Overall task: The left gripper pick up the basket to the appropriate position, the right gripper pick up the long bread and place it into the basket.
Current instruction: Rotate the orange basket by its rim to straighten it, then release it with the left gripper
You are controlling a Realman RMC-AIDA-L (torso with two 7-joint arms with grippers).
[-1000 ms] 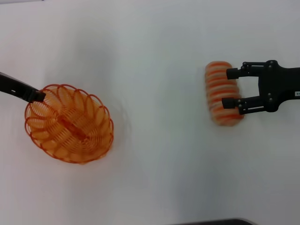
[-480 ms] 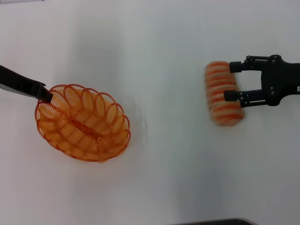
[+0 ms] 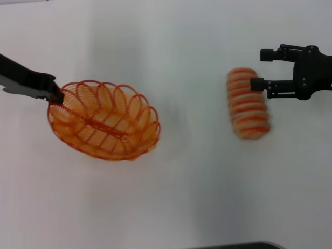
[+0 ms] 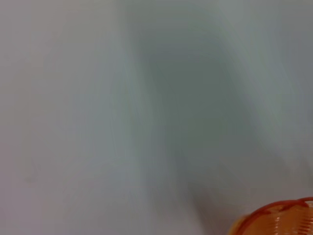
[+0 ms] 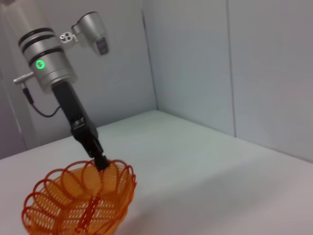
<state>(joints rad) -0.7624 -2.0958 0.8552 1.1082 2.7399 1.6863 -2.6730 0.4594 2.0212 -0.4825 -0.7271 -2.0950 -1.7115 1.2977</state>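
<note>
While our left hand (image 3: 56,97) stays pinched on the far-left rim of the basket (image 3: 106,122), we have carried that basket rightward across the desk (image 3: 171,197) over the last second, from the far left towards the middle, and it has turned so its long axis lies more across our view. It looks tilted and lifted on the held side, though we cannot tell whether the opposite edge touches the desk. Meanwhile our right hand (image 3: 262,68), fingers spread, has slid from straddling the middle of the long bread (image 3: 248,103) towards its far end; only one finger now overlaps the loaf, the other lies beyond it. The bread lies on the desk, unmoved, well apart from the basket. We judge the basket nearly positioned, but the bread grasp is not yet made.
</note>
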